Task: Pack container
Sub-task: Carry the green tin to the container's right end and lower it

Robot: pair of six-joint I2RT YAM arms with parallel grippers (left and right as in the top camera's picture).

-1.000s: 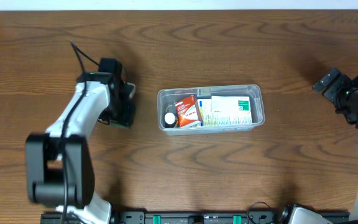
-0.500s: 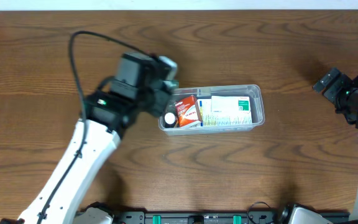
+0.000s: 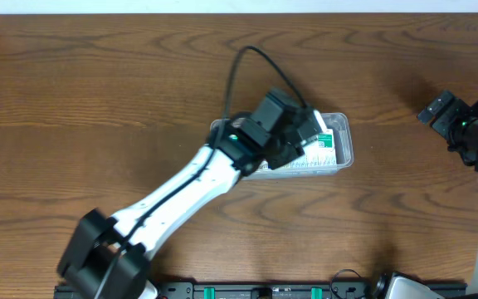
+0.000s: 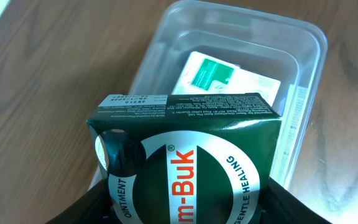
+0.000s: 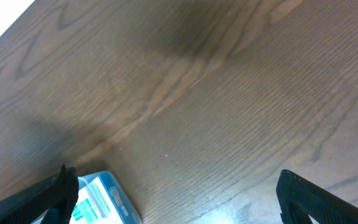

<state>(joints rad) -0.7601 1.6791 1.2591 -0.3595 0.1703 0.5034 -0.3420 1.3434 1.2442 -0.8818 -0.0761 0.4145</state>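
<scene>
Your left gripper (image 4: 182, 202) holds a box (image 4: 185, 155) over the container (image 3: 344, 139), mid-table (image 3: 56, 83). A carton (image 4: 229, 78) lies inside, beneath it. Your right gripper (image 3: 445, 118) is far right, well apart.

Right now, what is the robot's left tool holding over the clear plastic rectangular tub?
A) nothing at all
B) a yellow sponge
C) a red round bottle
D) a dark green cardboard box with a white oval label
D: in the left wrist view the left tool is clamped on a dark green cardboard box with a white oval label, with the clear plastic rectangular tub just behind it.
</scene>
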